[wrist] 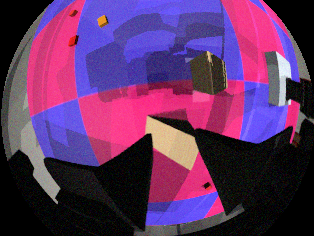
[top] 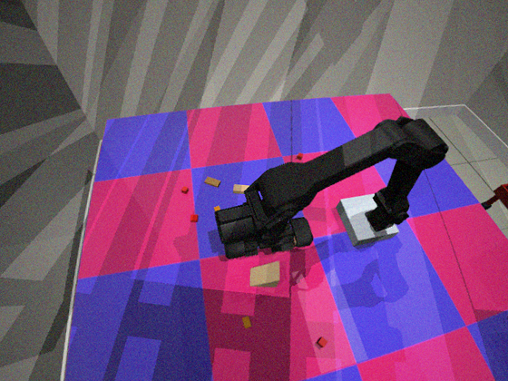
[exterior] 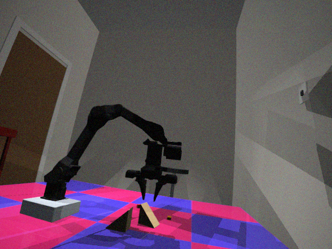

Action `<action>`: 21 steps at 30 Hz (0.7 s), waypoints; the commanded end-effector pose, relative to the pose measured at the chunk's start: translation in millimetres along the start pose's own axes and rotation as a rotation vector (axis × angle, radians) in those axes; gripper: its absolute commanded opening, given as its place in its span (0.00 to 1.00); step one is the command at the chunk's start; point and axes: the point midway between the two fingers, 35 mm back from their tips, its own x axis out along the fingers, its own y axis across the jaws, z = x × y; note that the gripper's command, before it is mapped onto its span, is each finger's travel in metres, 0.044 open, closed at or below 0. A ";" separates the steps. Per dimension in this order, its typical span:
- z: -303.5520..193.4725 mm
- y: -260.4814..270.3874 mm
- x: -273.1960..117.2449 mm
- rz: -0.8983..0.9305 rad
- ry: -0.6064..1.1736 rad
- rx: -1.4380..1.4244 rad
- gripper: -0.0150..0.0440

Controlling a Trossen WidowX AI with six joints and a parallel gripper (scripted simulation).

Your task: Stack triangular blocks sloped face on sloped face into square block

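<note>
A tan triangular block (top: 264, 274) (exterior: 151, 215) (wrist: 172, 142) stands on the table, its sloped face falling away from the arm's base. The other triangular block (exterior: 122, 221) (wrist: 202, 74), in shadow, stands apart on the base side and slopes toward the base. In the exterior view their upright faces face each other across a gap. In the top view this second block is mostly hidden under the hand. My gripper (exterior: 148, 200) (wrist: 173, 135) is partly open and empty, pointing down, with its fingertips a little above the tan block's top in the exterior view.
Small red cubes (top: 194, 218) (top: 321, 342) (wrist: 73, 40) and orange pieces (top: 246, 322) (exterior: 169, 217) (wrist: 102, 21) lie around the blocks. A brown piece (top: 212, 181) and a pale piece (top: 240, 188) lie behind the hand. The arm stands on a white base (top: 352, 216) (exterior: 50, 203).
</note>
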 end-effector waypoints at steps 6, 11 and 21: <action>-23.2 -2.1 -8.7 -0.004 0.008 -0.808 0.97; -37.2 -4.7 -12.8 -0.009 0.017 -1.336 1.00; -41.3 -5.6 -14.0 -0.010 0.020 -1.492 1.00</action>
